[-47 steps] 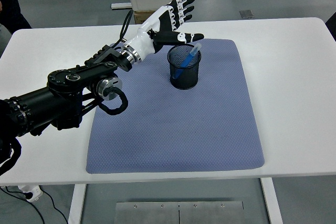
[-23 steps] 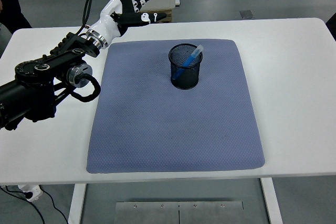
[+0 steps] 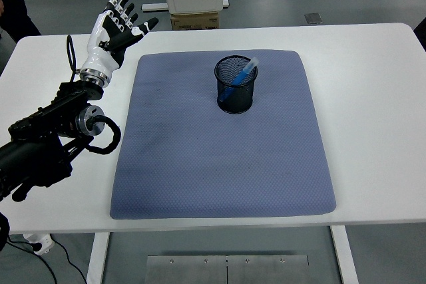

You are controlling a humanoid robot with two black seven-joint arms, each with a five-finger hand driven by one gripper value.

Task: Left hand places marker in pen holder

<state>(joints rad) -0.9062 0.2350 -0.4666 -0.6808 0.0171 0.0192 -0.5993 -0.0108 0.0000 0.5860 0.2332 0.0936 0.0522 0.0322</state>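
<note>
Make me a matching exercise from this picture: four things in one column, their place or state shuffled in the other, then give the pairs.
Things:
1. marker
2. pen holder
3. left hand
4. mat

Places or states:
A. lies flat on the white table
B. raised over the table's far left corner, fingers spread, holding nothing
C. leans inside the mesh cup, pale cap up
D. stands upright on the far part of the mat

Pairs: 1-C, 2-D, 3-B, 4-A
</note>
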